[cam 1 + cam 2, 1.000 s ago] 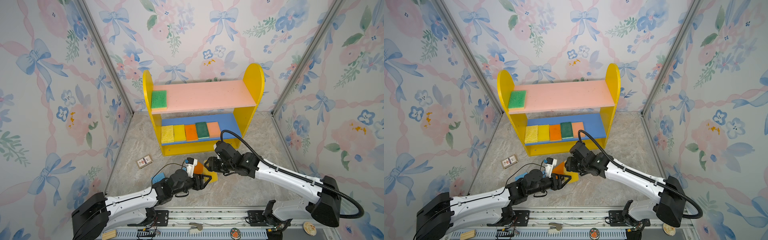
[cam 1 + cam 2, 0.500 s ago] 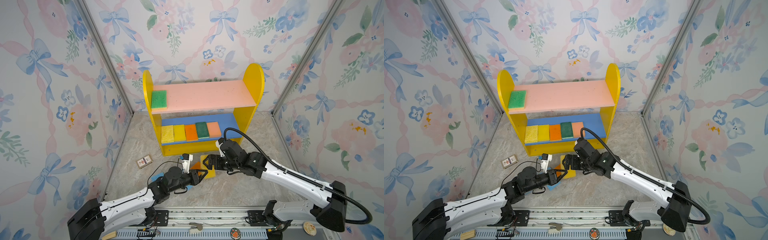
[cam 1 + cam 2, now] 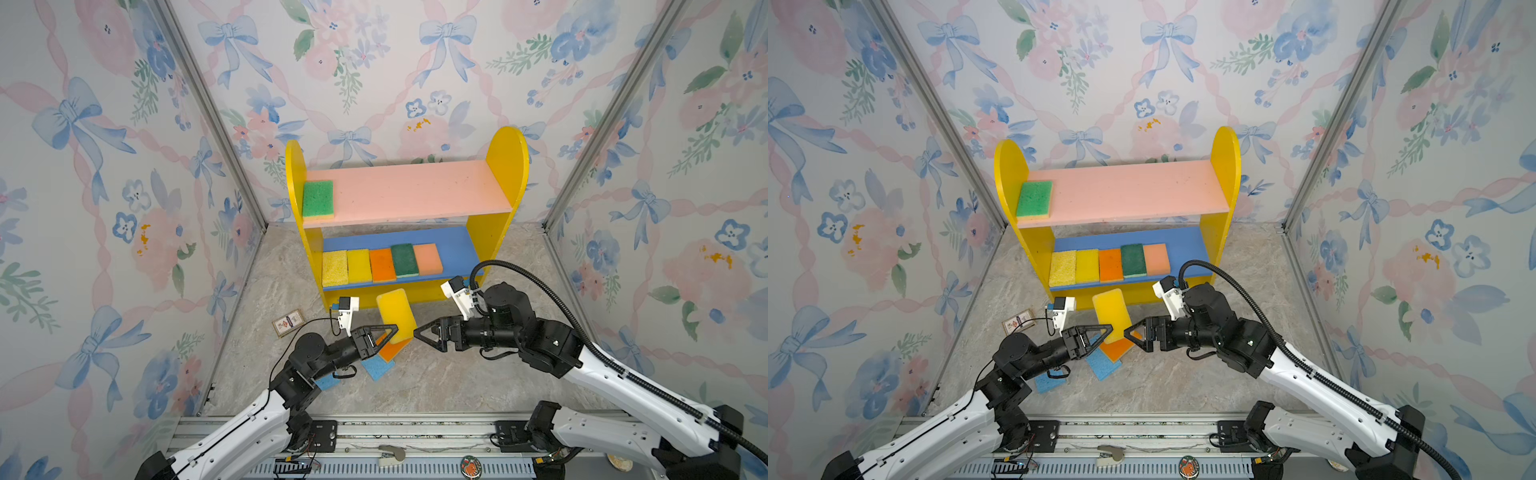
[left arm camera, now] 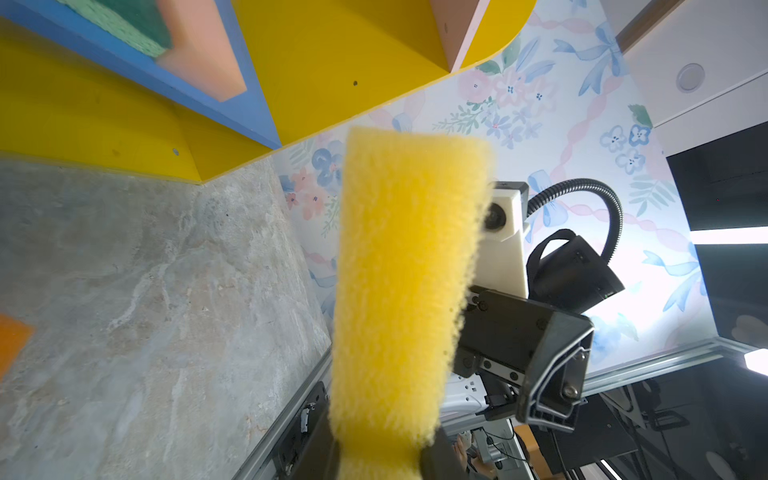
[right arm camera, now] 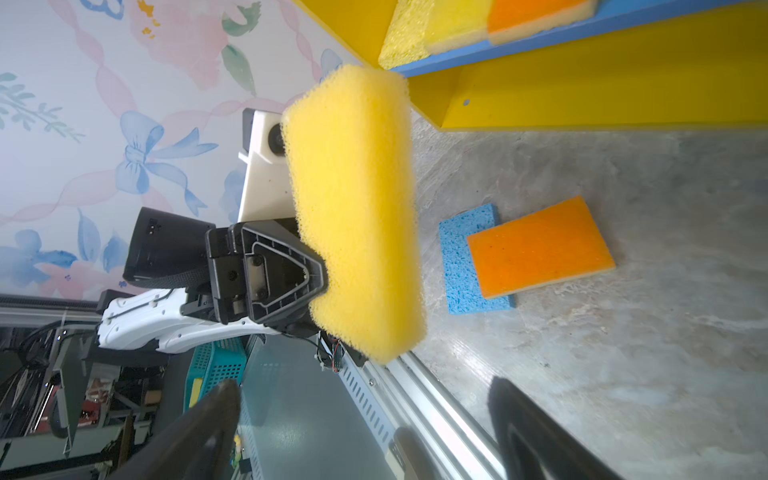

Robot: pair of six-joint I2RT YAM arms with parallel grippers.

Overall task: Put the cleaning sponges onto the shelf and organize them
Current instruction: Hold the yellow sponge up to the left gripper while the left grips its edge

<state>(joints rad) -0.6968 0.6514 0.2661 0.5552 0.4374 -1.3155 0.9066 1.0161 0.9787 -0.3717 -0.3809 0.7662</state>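
Top views both show a rectangular yellow foam sponge (image 3: 397, 313) (image 3: 1112, 312) standing nearly upright in front of the small two-tier wooden shelf (image 3: 507, 166) (image 3: 1225, 166), its lower edge pinched in the left jaws. The right jaws stand wide apart and empty, facing the sponge from just beside it. A green sponge (image 3: 318, 198) lies at the left end of the pink upper board. Five sponges sit in a row (image 3: 382, 264) on the blue lower board: pale yellow, yellow, orange, dark green, peach. On the marbled grey worktop (image 3: 457, 382) an orange floor sponge (image 3: 390, 351) overlaps a light blue sponge (image 3: 377, 368), and a second blue sponge (image 3: 326, 381) lies partly under the left arm. Floral wallpaper (image 3: 374, 62) with blue bows covers the walls. Left wrist view: the sponge's coarse, fuzzy yellow face (image 4: 403, 270) rises from the closed jaws and hides part of the right arm. Right wrist view: the sponge (image 5: 357, 208) is thick with rounded corners, clamped near one end, and the orange floor sponge (image 5: 540, 245) rests across the blue one (image 5: 465, 266).
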